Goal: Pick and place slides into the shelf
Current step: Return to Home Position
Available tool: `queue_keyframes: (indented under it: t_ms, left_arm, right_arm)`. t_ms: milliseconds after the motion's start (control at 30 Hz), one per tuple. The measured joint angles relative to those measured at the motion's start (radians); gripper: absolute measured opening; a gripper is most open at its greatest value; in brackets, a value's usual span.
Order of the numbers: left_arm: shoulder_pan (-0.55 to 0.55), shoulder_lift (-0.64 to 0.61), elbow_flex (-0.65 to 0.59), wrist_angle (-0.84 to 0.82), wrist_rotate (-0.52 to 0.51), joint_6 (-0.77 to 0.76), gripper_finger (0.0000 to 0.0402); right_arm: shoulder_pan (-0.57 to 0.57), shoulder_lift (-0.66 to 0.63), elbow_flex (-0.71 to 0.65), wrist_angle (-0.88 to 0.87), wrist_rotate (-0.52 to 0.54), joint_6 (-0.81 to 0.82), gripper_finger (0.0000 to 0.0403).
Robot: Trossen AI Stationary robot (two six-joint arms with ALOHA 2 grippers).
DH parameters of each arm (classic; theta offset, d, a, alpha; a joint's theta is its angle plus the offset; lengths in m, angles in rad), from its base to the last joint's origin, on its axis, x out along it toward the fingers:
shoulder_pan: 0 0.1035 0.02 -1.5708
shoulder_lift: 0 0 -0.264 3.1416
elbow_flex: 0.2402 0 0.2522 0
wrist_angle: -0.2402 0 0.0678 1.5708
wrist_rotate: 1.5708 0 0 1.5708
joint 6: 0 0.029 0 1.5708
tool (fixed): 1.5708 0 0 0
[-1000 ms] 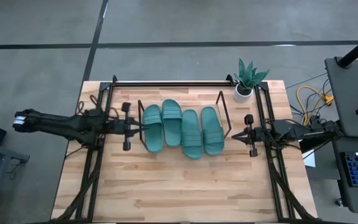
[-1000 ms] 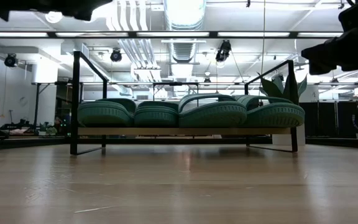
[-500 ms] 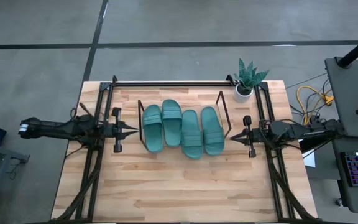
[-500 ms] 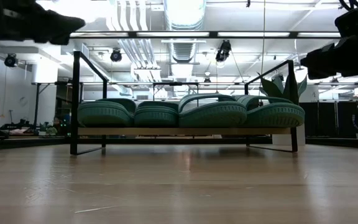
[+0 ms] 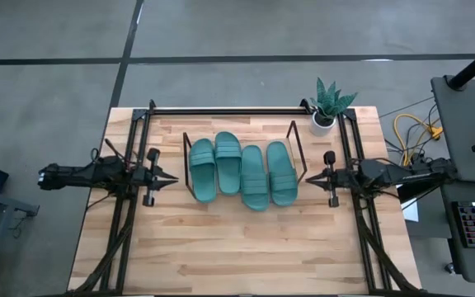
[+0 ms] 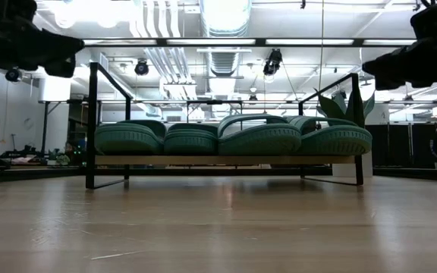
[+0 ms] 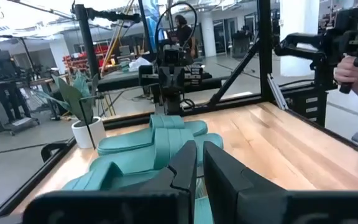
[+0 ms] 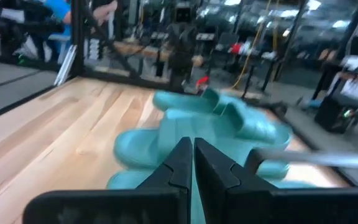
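Observation:
Four teal slides lie side by side, soles down, on the shelf, a low rack of black rods at the table's middle. In the low view the slides rest on the shelf's wood base between its upright end frames. My left gripper hovers left of the shelf, shut and empty, and points at it. My right gripper hovers right of the shelf, shut and empty, and points at it. The slides also show in the left wrist view and the right wrist view.
A potted plant stands at the table's far right corner. Black frame rails run along the far edge and both sides of the table. Bare wood lies between the shelf and the near edge.
My left gripper has drawn back from the shelf's left end frame toward the table's left edge, still pointing at the shelf. The slides have stayed where they were.

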Motion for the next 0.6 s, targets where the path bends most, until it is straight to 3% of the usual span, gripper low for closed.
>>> queue_keyframes:
  t_ms: [200, 433, 600]
  left_arm:
    - [0.000, 0.000, -0.020, -0.022, 0.000, 0.000, 0.0013]
    - [0.000, 0.028, -0.096, 0.097, -0.003, -0.030, 0.0013]
    - [0.000, 0.019, -0.096, 0.092, 0.000, -0.025, 0.0013]
  right_arm:
    - [0.000, 0.000, -0.008, 0.035, 0.011, -0.023, 0.0008]
    - [0.000, 0.003, -0.008, 0.039, 0.028, -0.030, 0.0008]
    - [0.000, 0.002, -0.008, 0.035, 0.043, -0.046, 0.0008]
